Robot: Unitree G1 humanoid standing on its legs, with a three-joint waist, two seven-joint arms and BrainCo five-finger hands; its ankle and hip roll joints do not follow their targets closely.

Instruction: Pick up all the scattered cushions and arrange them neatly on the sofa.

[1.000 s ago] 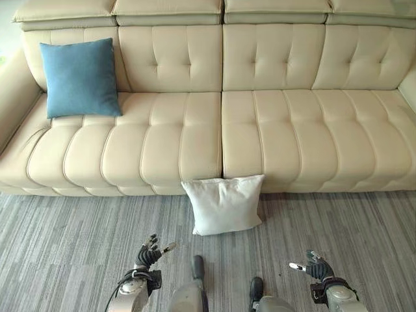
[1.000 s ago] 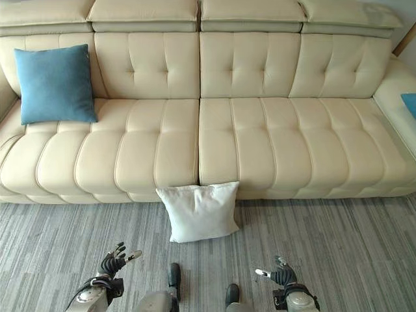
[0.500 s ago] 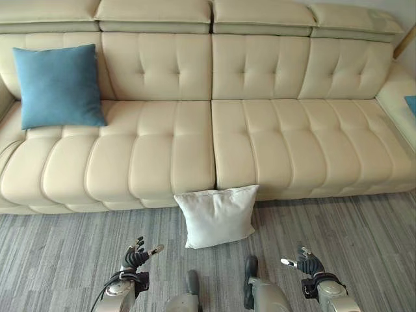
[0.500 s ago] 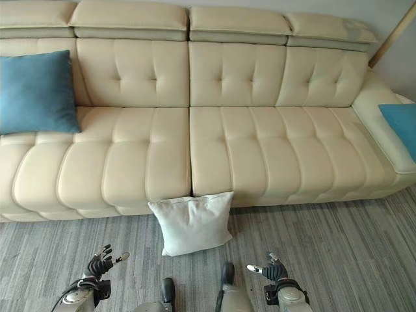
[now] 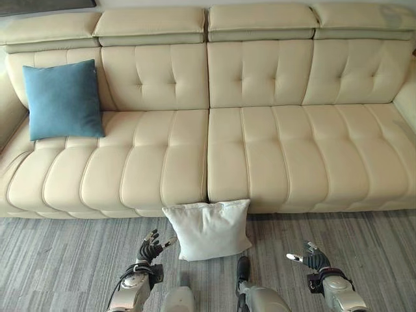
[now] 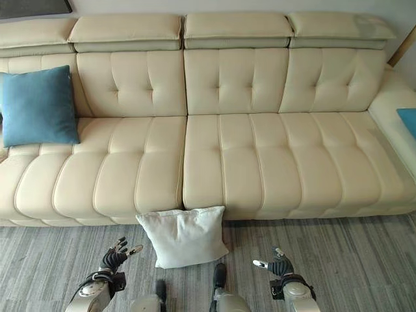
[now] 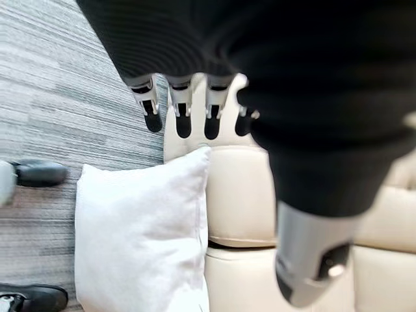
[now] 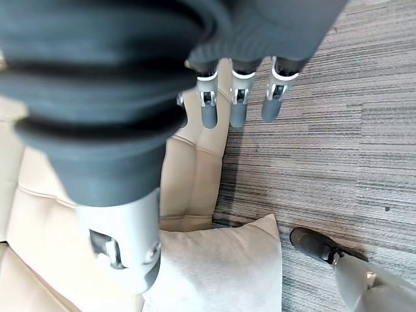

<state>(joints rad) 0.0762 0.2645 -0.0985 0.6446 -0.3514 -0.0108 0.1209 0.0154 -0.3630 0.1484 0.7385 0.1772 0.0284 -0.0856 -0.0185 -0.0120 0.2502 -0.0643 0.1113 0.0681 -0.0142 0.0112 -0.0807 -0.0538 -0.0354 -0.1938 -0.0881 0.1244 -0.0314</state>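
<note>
left hand (image 5: 149,247): low over the grey carpet (image 5: 58,260), fingers straight and spread wide, holding nothing; in its wrist view the fingers (image 7: 182,117) point toward the sofa front.
right hand (image 5: 311,258): low over the carpet on the other side, fingers relaxed and apart, thumb out, holding nothing; its wrist view shows the fingertips (image 8: 238,112) above the carpet near the sofa's base.
white cushion (image 5: 208,229): on the carpet between the two hands, nearer the left hand and just ahead of it, leaning against the front of the sofa (image 5: 260,149) below the seam between the two seat sections; touched by neither hand.
blue cushion (image 5: 62,99): on the sofa seat, propped against the backrest, well beyond the left hand and further to its left.
second blue cushion (image 6: 407,121): a corner of it at the sofa's far right end, well beyond the right hand.
</note>
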